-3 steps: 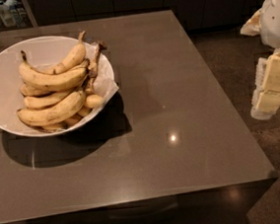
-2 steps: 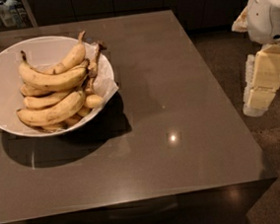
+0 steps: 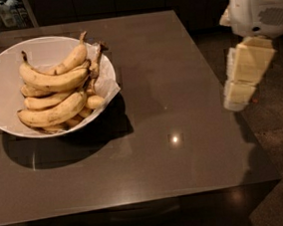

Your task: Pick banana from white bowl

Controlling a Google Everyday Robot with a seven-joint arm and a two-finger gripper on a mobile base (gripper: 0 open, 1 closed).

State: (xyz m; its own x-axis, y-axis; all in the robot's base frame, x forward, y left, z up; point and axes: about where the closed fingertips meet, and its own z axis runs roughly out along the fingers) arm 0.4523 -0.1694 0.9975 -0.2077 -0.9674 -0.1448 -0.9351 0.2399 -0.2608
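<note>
We are at the approach; the tool (image 3: 239, 95) hangs beside the bench's (image 3: 187, 170) right edge, well apart from the bowl (image 3: 1, 83); it is spread fully open; the bananas (image 3: 53, 82) lie heaped in the bowl; next we must reach across and descend onto the top one.

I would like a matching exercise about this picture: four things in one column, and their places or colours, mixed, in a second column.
1. bananas
2. white bowl
3. gripper
4. table

A. dark and glossy
B. beside the table's right edge
C. piled in the white bowl
D. on the table's left part

Pairs: 1-C, 2-D, 3-B, 4-A
</note>
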